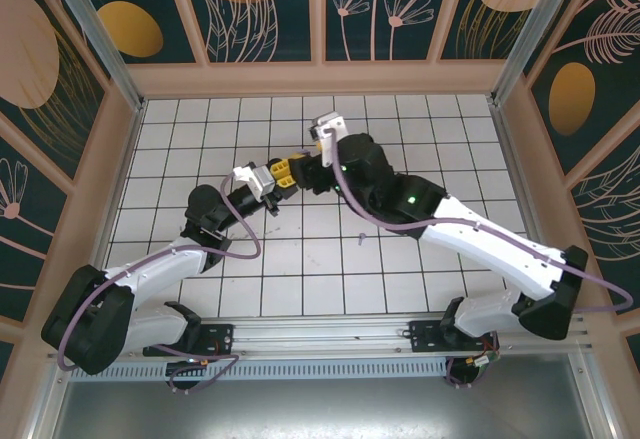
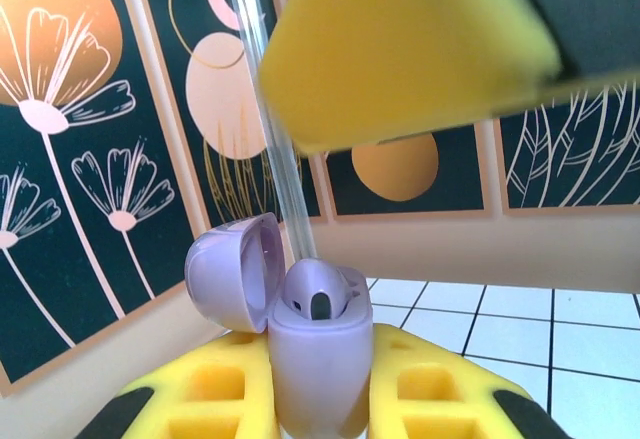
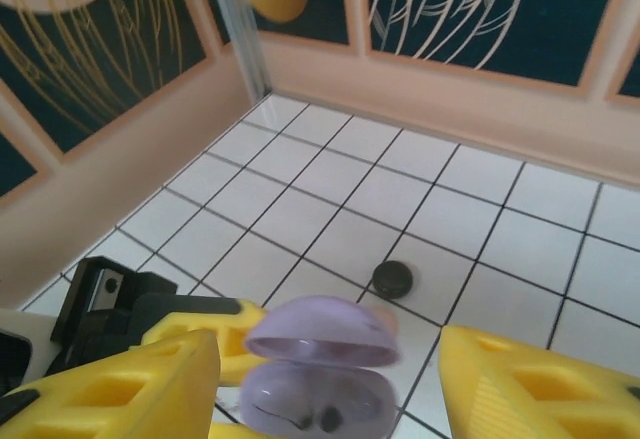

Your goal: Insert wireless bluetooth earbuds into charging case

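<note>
Right down at six o'clock, nearest of all, the two arm bases sit on the rail, with the left arm (image 1: pixel 150 277) and right arm (image 1: pixel 480 231) both reaching up and inward. Beneath them spreads the white tiled surface (image 1: pixel 190 139), walled in by dark floral panels (image 1: pixel 265 4). The arms meet just off the surface's centre, out toward eleven o'clock, wrists almost nose to nose.

Now the left fingers (image 2: pixel 435 389): yellow, clamped tight on either side of the lavender charging case (image 2: pixel 318 369), holding it upright. From the left wrist its lid (image 2: pixel 232 271) stands flipped open at ten o'clock of the body. The right fingers (image 3: pixel 125 389) are spread apart, one at nine and one at three o'clock of the case (image 3: pixel 315 394), flanking it with a gap on both sides. From the left wrist, one of them looms blurred at twelve o'clock above the case.

And look at that: a lavender earbud (image 2: pixel 318 297) is seated in the mouth of the case, dark slot facing us. Whether a second sits beside it I cannot tell. On the tiles at one o'clock of the case, seen from the right wrist, lies a small dark round thing (image 3: pixel 392 279). Overhead, at four o'clock from centre, there's a tiny lavender speck (image 1: pixel 360 239), too small to name.
</note>
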Controlling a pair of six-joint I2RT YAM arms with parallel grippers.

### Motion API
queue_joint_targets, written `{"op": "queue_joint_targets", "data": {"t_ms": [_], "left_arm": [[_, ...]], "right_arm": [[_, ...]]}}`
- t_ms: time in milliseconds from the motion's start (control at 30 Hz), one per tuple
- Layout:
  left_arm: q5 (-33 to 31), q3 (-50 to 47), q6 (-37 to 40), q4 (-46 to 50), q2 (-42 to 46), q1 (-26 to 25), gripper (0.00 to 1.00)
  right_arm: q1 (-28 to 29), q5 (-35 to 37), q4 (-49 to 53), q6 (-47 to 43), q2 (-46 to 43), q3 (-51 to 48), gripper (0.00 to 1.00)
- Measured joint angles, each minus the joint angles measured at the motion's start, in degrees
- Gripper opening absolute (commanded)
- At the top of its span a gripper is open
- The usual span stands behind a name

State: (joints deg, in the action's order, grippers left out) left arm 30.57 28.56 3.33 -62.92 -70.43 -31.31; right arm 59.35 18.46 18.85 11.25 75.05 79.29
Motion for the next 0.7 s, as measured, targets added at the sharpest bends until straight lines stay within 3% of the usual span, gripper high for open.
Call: {"op": "queue_joint_targets", "data": {"t_ms": [167, 333, 500, 700], "left_arm": [[-0.85, -0.15, -0.24, -2.05, -0.39, 0.0, 0.0], [-1.53, -0.48, -0.61, -4.13, -0.87, 0.0, 0.0], [-1.7, -0.83, -1.18, -5.55, -0.98, 0.0, 0.0], [-1.73, -1.46, -2.08, -7.45, -0.98, 0.0, 0.0]], "right_arm": [[-1.95, 3.21, 2.86, 8.52, -6.27, -1.14, 0.61], [-6.51, 4.46, 6.51, 19.06, -11.54, -9.14, 0.61], [-11.76, 3.89, 11.19, 29.99, -10.73, -21.18, 0.61], [-13.22, 1.88, 14.1, 40.11, -7.96, -30.45, 0.62]]}}
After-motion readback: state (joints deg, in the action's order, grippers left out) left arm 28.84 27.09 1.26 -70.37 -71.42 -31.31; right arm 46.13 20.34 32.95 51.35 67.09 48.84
